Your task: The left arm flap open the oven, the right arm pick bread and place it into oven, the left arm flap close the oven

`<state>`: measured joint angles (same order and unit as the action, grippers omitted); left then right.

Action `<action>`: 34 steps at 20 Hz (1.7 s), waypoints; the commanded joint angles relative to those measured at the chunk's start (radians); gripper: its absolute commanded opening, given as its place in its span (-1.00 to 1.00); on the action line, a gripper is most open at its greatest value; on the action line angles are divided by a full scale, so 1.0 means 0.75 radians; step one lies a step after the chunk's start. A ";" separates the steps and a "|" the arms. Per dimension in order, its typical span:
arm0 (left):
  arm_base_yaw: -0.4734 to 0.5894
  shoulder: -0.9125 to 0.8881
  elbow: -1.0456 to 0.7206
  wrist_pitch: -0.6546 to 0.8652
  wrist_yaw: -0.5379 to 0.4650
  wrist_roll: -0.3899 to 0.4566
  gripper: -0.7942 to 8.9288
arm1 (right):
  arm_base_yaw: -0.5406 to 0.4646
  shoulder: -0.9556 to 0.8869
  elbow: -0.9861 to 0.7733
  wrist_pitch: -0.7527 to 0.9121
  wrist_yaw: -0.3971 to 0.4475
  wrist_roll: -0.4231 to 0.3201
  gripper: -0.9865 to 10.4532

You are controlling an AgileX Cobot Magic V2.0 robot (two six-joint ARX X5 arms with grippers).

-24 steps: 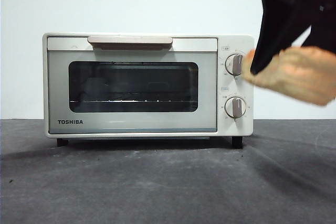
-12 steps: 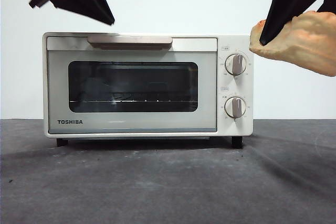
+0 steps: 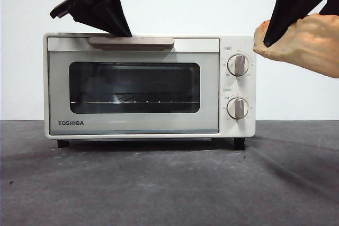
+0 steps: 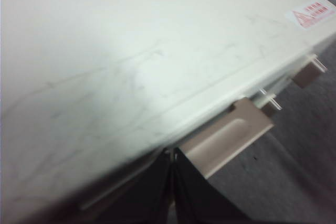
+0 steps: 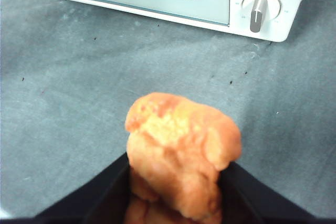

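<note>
dark grey tabletop, white wall behind, and the oven (image 3: pixel 149 85) sits mid-frame with its door shut. left gripper (image 3: pixel 124 31), jaws pressed together, has its tip right at the bar handle (image 3: pixel 131 41), which runs left to right just under it (so that arm is nearer). right gripper (image 5: pixel 178 169) waits at right edge, clamped on the bread (image 3: pixel 302 41).
</note>
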<state>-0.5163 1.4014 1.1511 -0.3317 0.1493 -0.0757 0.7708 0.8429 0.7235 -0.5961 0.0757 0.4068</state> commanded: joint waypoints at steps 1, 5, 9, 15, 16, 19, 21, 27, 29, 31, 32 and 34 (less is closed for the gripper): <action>-0.043 0.040 0.001 -0.123 0.000 0.015 -0.80 | 0.011 0.005 0.026 0.008 0.005 -0.025 -0.48; -0.099 0.040 0.001 -0.264 0.001 0.015 -0.80 | 0.011 0.005 0.026 0.023 0.005 -0.030 -0.48; -0.158 0.039 0.001 -0.421 0.003 0.005 -0.80 | 0.011 0.005 0.026 0.025 0.005 -0.031 -0.48; -0.242 0.038 0.001 -0.607 0.011 -0.021 -0.80 | 0.011 0.005 0.026 0.031 0.005 -0.036 -0.48; -0.251 0.038 0.001 -0.621 0.011 -0.026 -0.80 | 0.011 0.005 0.026 0.033 0.003 -0.036 -0.48; -0.269 0.031 0.001 -0.646 0.010 -0.064 -0.80 | 0.011 0.006 0.026 0.035 -0.007 -0.035 -0.48; -0.272 0.006 0.001 -0.649 0.010 -0.065 -0.80 | 0.011 0.007 0.026 0.035 -0.011 -0.035 -0.48; -0.219 -0.189 -0.001 -0.638 -0.001 -0.068 -0.80 | 0.010 0.011 0.026 0.051 -0.032 -0.034 -0.48; -0.168 -0.286 -0.009 -0.631 -0.011 -0.079 -0.80 | 0.010 0.025 0.031 0.067 -0.047 -0.034 -0.48; -0.112 -0.396 -0.064 -0.588 -0.018 -0.100 -0.80 | 0.010 0.056 0.040 0.085 -0.073 -0.034 -0.48; -0.075 -0.463 -0.112 -0.584 -0.018 -0.101 -0.80 | 0.010 0.076 0.046 0.102 -0.083 -0.034 -0.48; 0.000 -0.587 -0.221 -0.584 -0.018 -0.111 -0.80 | 0.010 0.129 0.071 0.129 -0.102 -0.036 -0.48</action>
<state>-0.5125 0.9565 0.9855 -0.7723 0.1356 -0.1486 0.7704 0.9276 0.7544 -0.5152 0.0025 0.3897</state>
